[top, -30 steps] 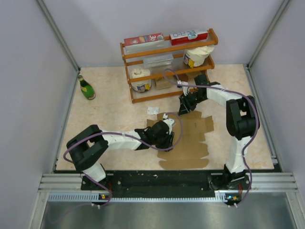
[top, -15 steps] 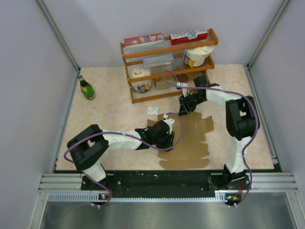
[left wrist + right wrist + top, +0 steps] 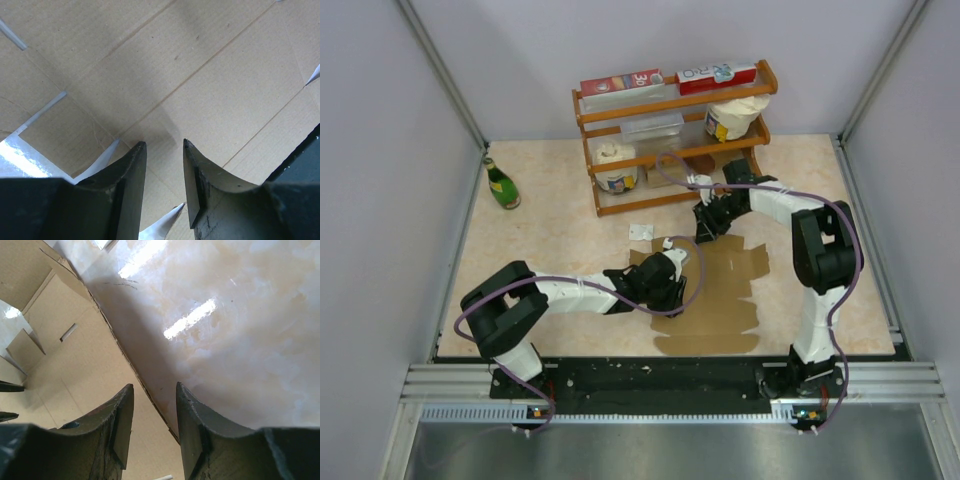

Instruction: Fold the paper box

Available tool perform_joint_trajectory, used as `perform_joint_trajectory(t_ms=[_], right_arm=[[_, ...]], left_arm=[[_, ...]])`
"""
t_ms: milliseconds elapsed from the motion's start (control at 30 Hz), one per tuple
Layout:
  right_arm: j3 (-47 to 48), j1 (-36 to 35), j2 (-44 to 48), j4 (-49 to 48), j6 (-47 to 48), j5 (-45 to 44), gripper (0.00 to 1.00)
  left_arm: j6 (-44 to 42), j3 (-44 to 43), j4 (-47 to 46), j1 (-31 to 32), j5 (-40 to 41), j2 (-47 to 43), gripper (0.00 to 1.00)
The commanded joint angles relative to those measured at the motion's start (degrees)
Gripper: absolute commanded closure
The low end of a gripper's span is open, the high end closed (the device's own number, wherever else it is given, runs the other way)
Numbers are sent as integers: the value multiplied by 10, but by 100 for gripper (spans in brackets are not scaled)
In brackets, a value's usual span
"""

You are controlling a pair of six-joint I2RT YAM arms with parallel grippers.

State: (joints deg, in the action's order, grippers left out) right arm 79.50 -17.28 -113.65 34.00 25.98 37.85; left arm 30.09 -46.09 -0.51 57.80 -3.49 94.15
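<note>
The paper box is a flat brown die-cut cardboard sheet (image 3: pixel 720 295) with flaps and notches, lying on the table between the arms. My left gripper (image 3: pixel 670 292) hovers low over the sheet's left part. In the left wrist view its jaws (image 3: pixel 164 145) are open a little, with only creased cardboard (image 3: pixel 200 75) beneath them and nothing between them. My right gripper (image 3: pixel 704 233) is at the sheet's far edge. In the right wrist view it (image 3: pixel 154 387) is open and straddles the cardboard's edge (image 3: pixel 75 355), with bare table to the right.
A wooden shelf (image 3: pixel 670 150) at the back holds red cartons (image 3: pixel 620 82), tubs and a clear container. A green bottle (image 3: pixel 502 184) lies at the far left. A small white scrap (image 3: pixel 641 231) sits just beyond the sheet. Grey walls close in both sides.
My right gripper has barely moved at the sheet's far edge. The left arm and the sheet have not visibly moved.
</note>
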Motion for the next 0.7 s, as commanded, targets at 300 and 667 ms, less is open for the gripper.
perform_joint_trajectory(t_ms=[300, 667], right_arm=[[-12, -13, 38, -10, 70, 19, 62], [-20, -13, 36, -6, 74, 22, 78]], left_arm=[[-8, -8, 20, 2, -6, 10, 60], [-20, -26, 38, 2, 1, 3, 60]])
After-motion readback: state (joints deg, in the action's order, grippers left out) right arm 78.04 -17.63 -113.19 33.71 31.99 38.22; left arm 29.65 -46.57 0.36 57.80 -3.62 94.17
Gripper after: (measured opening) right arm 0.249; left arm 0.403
